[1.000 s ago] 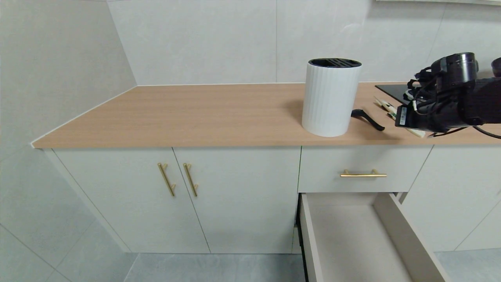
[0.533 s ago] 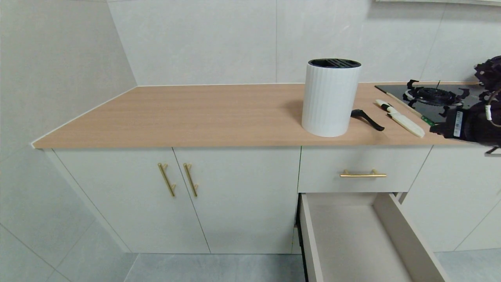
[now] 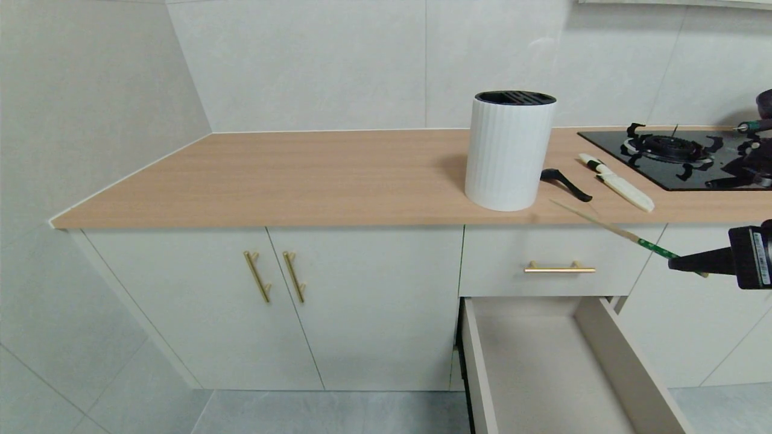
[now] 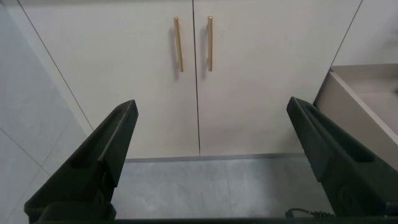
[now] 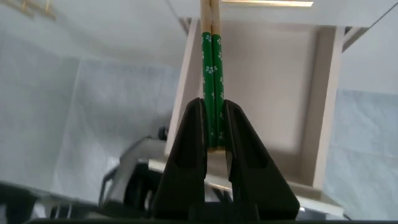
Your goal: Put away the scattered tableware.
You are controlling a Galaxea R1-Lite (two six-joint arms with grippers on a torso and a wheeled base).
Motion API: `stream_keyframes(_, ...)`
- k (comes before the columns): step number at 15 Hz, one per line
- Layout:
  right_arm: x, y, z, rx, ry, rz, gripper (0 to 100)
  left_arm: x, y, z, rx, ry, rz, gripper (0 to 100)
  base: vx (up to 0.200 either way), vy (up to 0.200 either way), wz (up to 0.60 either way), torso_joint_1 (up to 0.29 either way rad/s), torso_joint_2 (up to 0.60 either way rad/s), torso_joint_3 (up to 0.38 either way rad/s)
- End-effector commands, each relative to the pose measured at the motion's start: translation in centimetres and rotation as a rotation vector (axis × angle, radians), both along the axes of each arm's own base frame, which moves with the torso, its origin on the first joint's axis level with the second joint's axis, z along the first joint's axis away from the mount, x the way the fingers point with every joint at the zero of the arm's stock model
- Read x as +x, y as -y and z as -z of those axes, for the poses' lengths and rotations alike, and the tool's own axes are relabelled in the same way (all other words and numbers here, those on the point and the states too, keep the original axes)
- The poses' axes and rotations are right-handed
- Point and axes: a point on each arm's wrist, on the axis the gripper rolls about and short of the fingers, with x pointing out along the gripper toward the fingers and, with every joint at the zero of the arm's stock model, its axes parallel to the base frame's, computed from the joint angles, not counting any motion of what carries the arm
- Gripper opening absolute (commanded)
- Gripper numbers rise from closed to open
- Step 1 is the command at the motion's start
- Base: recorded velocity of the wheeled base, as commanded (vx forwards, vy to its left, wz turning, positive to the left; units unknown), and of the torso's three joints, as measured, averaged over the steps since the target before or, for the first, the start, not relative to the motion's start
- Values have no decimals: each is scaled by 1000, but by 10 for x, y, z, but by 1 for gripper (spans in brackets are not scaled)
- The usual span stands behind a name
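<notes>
My right gripper [image 3: 684, 263] hangs in front of the counter edge, above the open drawer [image 3: 594, 343], shut on a pair of wooden chopsticks [image 3: 603, 226] with green ends. In the right wrist view the chopsticks [image 5: 211, 56] stick out from the closed fingers of my right gripper [image 5: 211, 111], over the drawer [image 5: 273, 93]. A white knife [image 3: 616, 181] and a black-handled utensil [image 3: 566, 184] lie on the counter beside the white ribbed holder [image 3: 509, 150]. My left gripper [image 4: 211, 109] is open and holds nothing, low in front of the cabinet doors [image 4: 249, 74].
A black gas hob [image 3: 675, 154] sits at the counter's right end. The wooden countertop [image 3: 301, 175] stretches to the left. A shut drawer with a gold handle [image 3: 559, 268] lies above the open one. Two cabinet doors have gold handles [image 3: 274, 276].
My right arm pulled back from the counter near the hob and moved level in front of its edge, carrying the chopsticks off the countertop to above the open drawer.
</notes>
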Motion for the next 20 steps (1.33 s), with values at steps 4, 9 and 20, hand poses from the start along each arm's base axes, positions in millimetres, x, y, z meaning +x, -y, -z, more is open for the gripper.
stream_keyframes(4,3,-7,9,-10,-44,-77,0,0,0,0,0,-1,0,100,0,0,0,0,0,0)
stream_keyframes(9,16,-13,29,-47,-122,-110,0,0,0,0,0,-1,0,100,0,0,0,-18,37,22)
stream_keyframes(20,34,-31,56,-80,-236,-166,0,0,0,0,0,-1,0,100,0,0,0,-172,432,262)
